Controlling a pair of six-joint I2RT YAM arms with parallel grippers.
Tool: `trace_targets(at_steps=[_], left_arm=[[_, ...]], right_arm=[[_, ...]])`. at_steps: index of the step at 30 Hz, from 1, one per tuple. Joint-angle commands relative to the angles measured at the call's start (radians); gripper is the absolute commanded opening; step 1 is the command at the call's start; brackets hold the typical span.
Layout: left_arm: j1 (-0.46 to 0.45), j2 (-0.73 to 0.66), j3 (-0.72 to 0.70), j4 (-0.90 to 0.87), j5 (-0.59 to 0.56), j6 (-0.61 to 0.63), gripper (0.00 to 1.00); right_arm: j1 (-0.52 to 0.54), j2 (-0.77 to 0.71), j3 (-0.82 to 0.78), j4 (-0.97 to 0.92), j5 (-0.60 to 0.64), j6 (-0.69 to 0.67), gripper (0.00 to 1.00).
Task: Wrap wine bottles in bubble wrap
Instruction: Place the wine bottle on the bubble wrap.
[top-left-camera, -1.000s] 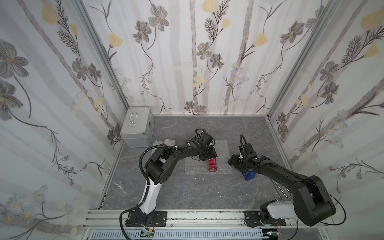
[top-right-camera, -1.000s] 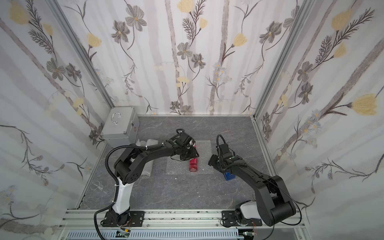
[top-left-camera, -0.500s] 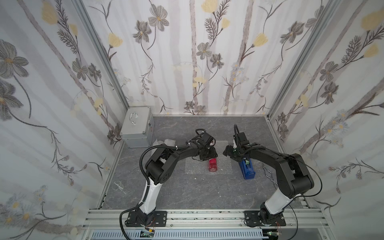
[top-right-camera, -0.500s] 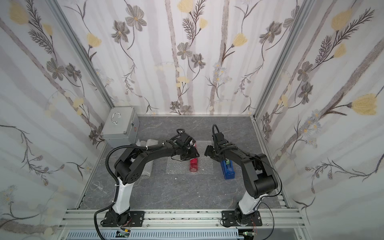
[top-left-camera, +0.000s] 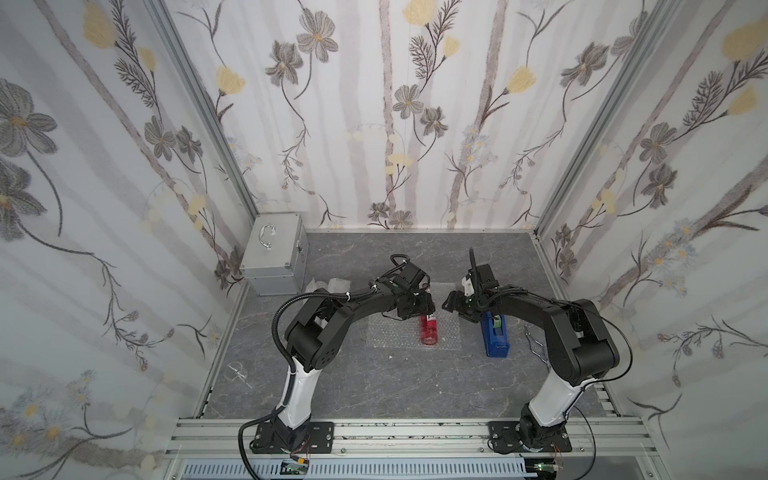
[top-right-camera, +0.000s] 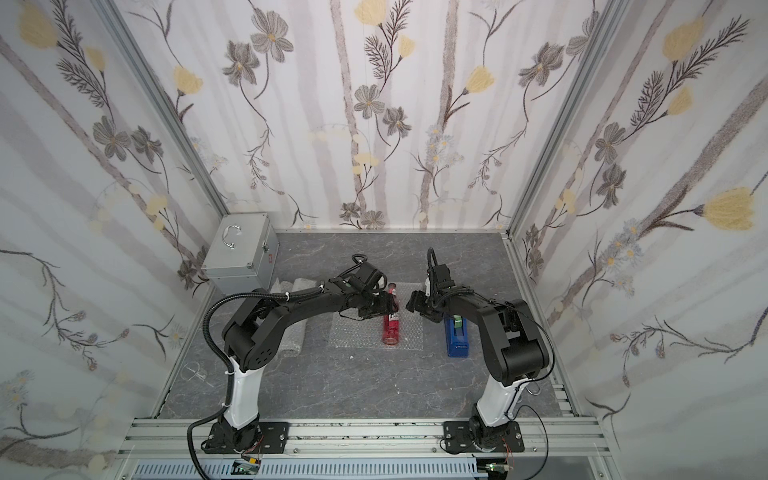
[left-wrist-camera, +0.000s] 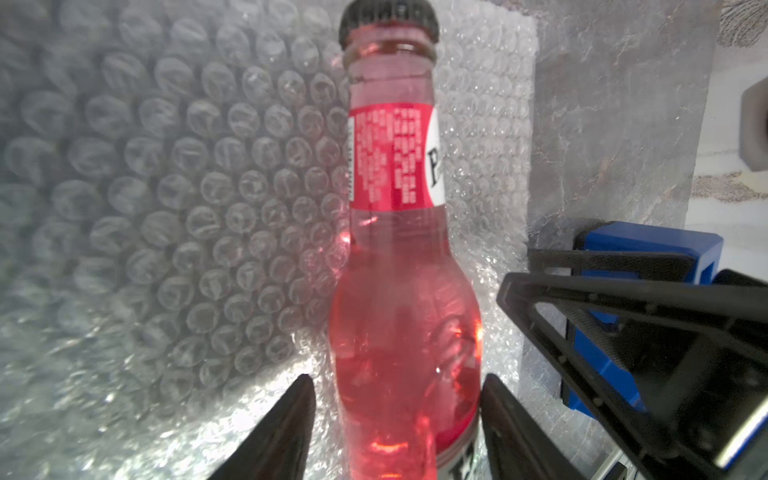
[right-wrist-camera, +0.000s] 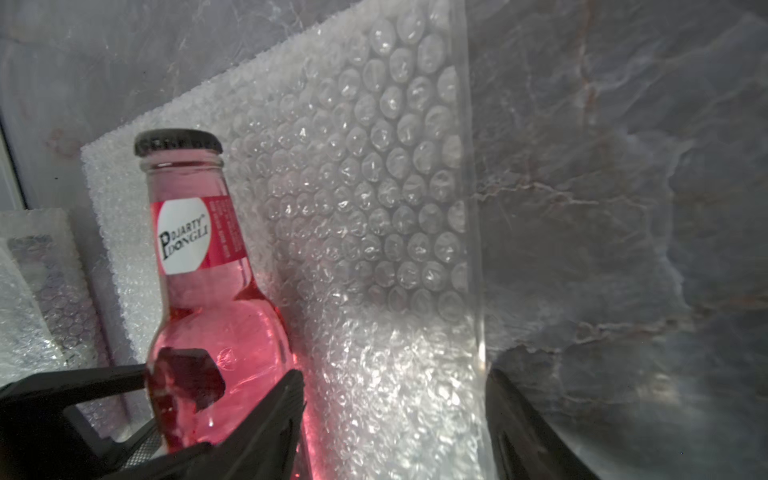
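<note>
Swinging off the blue tape dispenser (top-left-camera: 495, 337), the right hand (top-left-camera: 454, 304) now hangs at the dispenser-side edge of the bubble wrap (top-left-camera: 390, 334). Its fingers are apart, with the sheet's border between them and nothing pinched. The left hand (top-left-camera: 424, 309) straddles the wine bottle (top-left-camera: 431, 330) with its fingers apart and a gap showing on one side (not clamped, I judge). The bottle lies on its side on the wrap, near that same edge, on the counter (top-left-camera: 374, 386). Full round glass should be heavyish, slick, breakable and apt to roll. The wrap looks light and floppy, best pinched at its free border and folded over the body.
</note>
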Motion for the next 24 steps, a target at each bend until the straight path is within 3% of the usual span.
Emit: trace_targets(at_steps=[1,9,19,24], left_arm=[[0.002,-0.005,-0.004,-0.009,-0.025,0.006,0.57],[0.002,-0.053,-0.030,-0.005,-0.016,0.037,0.56],[0.002,-0.050,-0.066,0.002,-0.037,0.062,0.37],[0.006,-0.047,-0.075,-0.003,-0.051,0.074,0.32]], right_arm=[[-0.001,-0.019,-0.038,-0.062,-0.047,0.001,0.70],[0.000,-0.106,-0.123,-0.053,-0.065,0.016,0.71],[-0.003,-0.071,-0.193,0.109,-0.200,0.075,0.69],[-0.002,-0.101,-0.197,0.166,-0.274,0.102,0.67]])
